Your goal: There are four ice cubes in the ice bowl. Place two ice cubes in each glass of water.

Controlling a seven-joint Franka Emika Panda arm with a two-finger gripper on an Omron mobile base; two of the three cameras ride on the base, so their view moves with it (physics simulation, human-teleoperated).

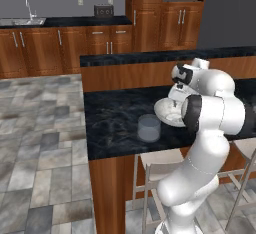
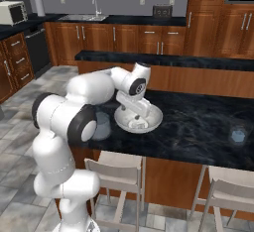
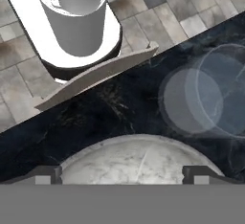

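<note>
Step in hand: reaching down into the wide shallow speckled grey-white stoneware ice bowl (image 2: 155, 119) for a first cube, by judgement.
Two-finger dark-tipped gripper (image 3: 122, 174): jaws spread wide, nothing between them, poised over the bowl's rim.
Doing it well: lower straight, centre one cube between the tips, close gently; small slick cubes likely to slide or squirt out if pinched off-centre.
Ice cubes: too small and pale to pick out inside the bowl; count not readable.
Bowl surface: matte, faintly mottled, rounded lip, resting on the counter near its front edge.
Near short translucent bluish-grey straight-sided glass tumbler (image 1: 148, 128): just beside the bowl, upright, smooth, see-through.
Dark veined polished stone counter (image 1: 110, 118): glossy, flat, hard.
Second short bluish tumbler (image 2: 238, 136): well apart from the bowl, toward the counter's other end.
Pale flat-seated stools (image 2: 117, 174): tucked under the counter edge.
Warm brown wooden cabinets (image 2: 149, 37): along the far wall.
</note>
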